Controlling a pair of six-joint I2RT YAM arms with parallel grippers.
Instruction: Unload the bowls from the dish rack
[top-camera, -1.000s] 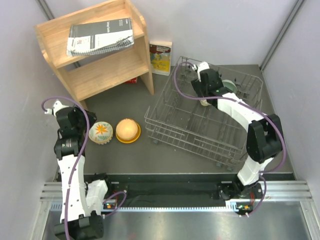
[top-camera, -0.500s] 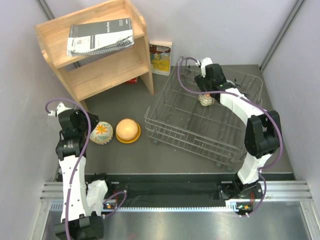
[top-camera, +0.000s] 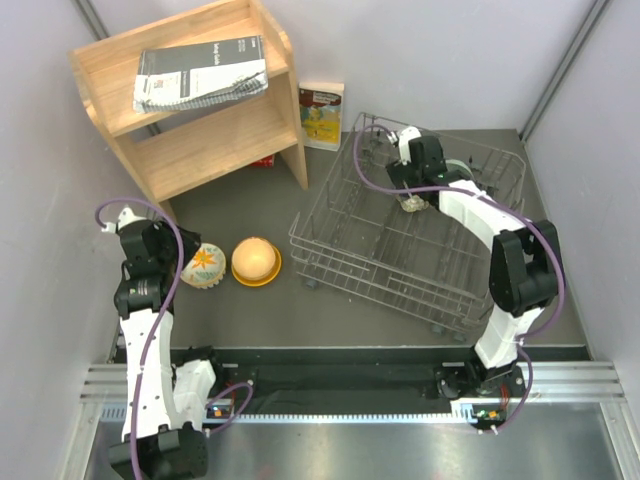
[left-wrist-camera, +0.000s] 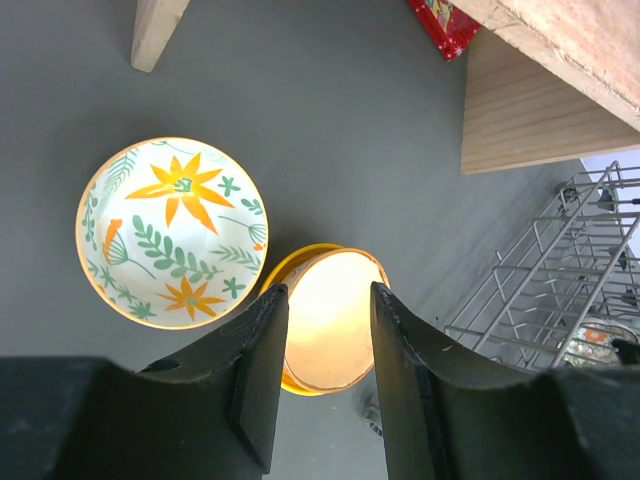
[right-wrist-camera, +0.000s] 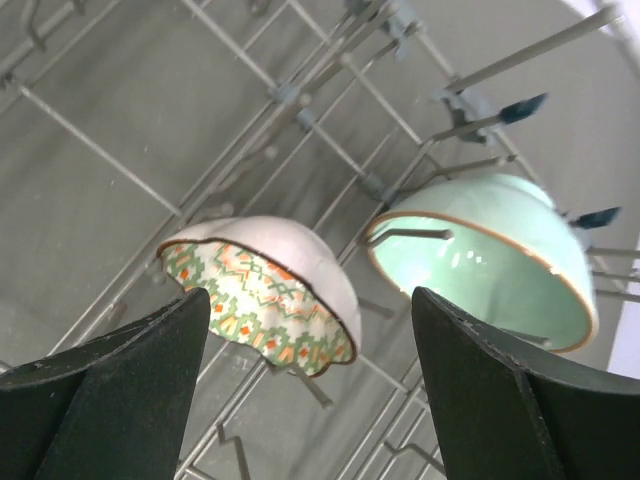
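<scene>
The grey wire dish rack (top-camera: 345, 262) stands at the right of the table. My right gripper (top-camera: 413, 192) hangs open over its back part. In the right wrist view its fingers straddle a scalloped bowl (right-wrist-camera: 270, 290) with a green and orange pattern, which leans on the tines. A pale teal-green bowl (right-wrist-camera: 480, 260) leans beside it. Left of the rack, a cream floral bowl (top-camera: 203, 265) and an orange-yellow bowl (top-camera: 256, 260) stand upright on the table. My left gripper (left-wrist-camera: 328, 300) is open above them, empty, with the orange-yellow bowl (left-wrist-camera: 325, 330) showing between its fingers.
A wooden shelf (top-camera: 200, 110) with a spiral notebook (top-camera: 200, 72) on top stands at the back left. A book (top-camera: 320, 115) leans on the back wall. A small red item (top-camera: 263, 160) lies under the shelf. Walls close in left and right.
My right wrist has shifted a little over the back of the rack. The left arm has drawn slightly toward the near edge. Both bowls on the table stay put.
</scene>
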